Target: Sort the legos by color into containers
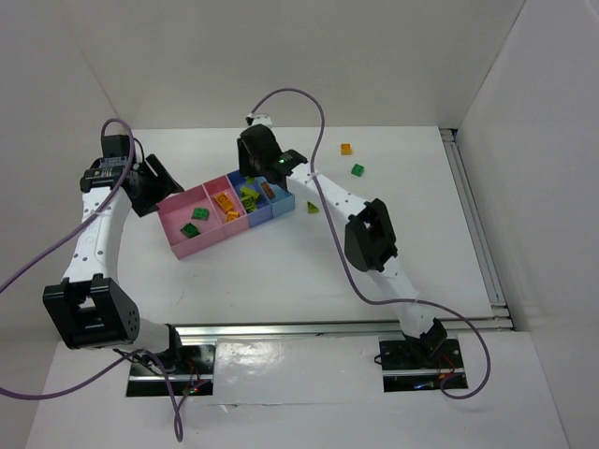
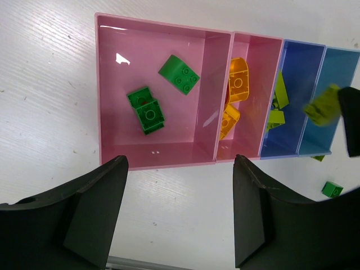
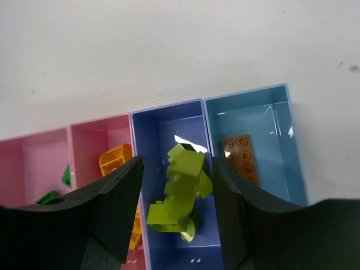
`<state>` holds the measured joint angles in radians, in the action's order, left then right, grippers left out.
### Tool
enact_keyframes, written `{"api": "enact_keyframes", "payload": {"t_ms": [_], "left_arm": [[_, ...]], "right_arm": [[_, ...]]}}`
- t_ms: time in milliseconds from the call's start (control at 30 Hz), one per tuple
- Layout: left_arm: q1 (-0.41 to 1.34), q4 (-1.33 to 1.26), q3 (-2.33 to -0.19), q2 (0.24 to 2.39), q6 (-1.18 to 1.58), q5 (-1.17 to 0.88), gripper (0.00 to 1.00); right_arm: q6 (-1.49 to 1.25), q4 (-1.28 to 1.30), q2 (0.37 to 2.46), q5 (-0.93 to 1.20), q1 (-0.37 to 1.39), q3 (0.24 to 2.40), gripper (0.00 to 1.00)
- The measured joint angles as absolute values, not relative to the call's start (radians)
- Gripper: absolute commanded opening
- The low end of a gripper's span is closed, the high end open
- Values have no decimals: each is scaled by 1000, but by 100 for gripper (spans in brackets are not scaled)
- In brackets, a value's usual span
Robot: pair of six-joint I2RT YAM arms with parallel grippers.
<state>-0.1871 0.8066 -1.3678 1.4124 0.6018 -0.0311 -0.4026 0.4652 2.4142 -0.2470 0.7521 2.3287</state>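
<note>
The left fingers [image 2: 180,163] gape empty at the shallow pink plastic bin's [image 2: 118,112] 10 o'clock; the right fingers [image 3: 177,169] flank a lime-green studded brick [image 3: 183,185] above the violet-blue bin [image 3: 152,135], grip unclear.

I'm running this from afar in what reads as a robotics lab cell: the left arm [image 1: 94,234] and right arm [image 1: 370,234] stand on black base plates [image 1: 197,360] at the near edge of a white desk [image 1: 281,271]. Plain white panel walls [image 1: 328,56] box it in, with aluminium rail [image 1: 475,224] along its edges. Purple cables [image 1: 292,91] trail loose; the props are Lego bricks [image 1: 357,169] and plastic bins [image 1: 211,241].
</note>
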Motion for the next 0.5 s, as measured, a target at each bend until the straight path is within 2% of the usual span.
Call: {"api": "enact_keyframes", "payload": {"t_ms": [67,167,200,333,500], "left_arm": [[-187,807,-1368,1412,601,-31,77],[-187,806,-1367,1412,600,-31,77],[-187,806,-1366,1412,600,-30,77],[-187,806,-1359,1412,598,-29,77],[-187,806,-1354,1412,598,-26,77]], "right_arm": [[-400,472,2459,-228,752,2365,68],[-394,481,2474,-221,752,2358,68],[-392,460,2457,-229,752,2320,64],[-392,390,2295,-304,745,2035,49],[-418,358,2026,-384,702,1685,49]]}}
